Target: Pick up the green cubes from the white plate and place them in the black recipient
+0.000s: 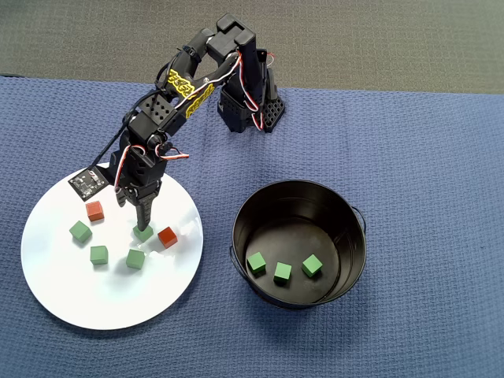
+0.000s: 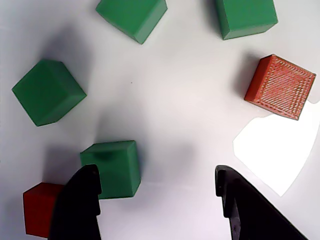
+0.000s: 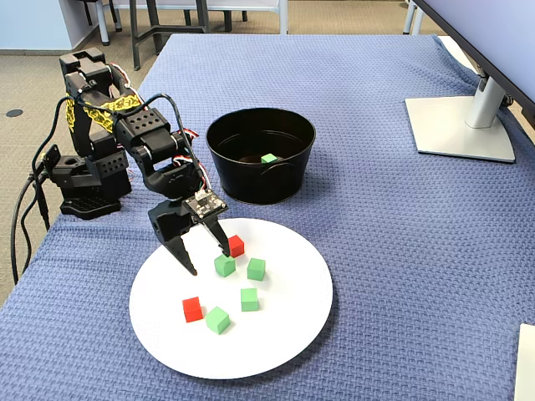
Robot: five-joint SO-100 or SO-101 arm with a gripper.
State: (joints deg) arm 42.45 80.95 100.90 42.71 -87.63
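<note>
With my gripper (image 2: pixel 155 185) spread wide and holding nothing, I hang low over the plate (image 1: pixel 55 283). Target cube (image 2: pixel 112 167) sits off-centre in the wrist view: just inside the left finger (image 2: pixel 80 210), well apart from the right finger (image 2: pixel 240 205). A red cube (image 2: pixel 40 207) lies just outside the left finger. Closing here would probably call for a shift toward the left finger first. Three green cubes already lie in the bucket (image 1: pixel 346 213).

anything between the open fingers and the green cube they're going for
Nothing visible. The gripper is open over the green cube, which sits off-centre by one finger; a red cube lies just beyond it.
</note>
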